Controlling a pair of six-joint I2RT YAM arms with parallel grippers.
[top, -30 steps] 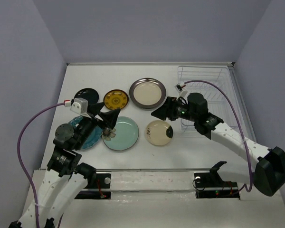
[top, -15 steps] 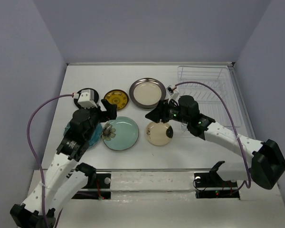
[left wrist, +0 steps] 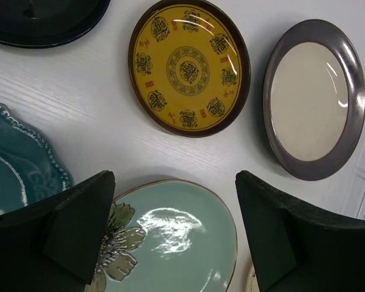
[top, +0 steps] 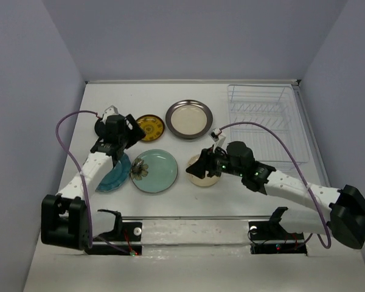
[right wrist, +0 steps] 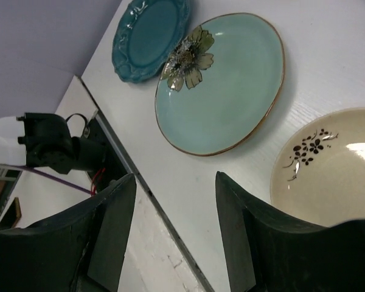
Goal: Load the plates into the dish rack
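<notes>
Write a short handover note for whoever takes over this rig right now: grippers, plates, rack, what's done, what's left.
Left gripper: open, empty, above the table between the amber patterned plate and the pale teal flowered plate.
Right gripper: open, empty, well above the tan plate's left edge.
Also on the table: small black plate, silver-rimmed cream plate, dark teal scalloped plate.
Dish rack: far right, holds nothing.
Done: no plate loaded. Left: all six.
</notes>
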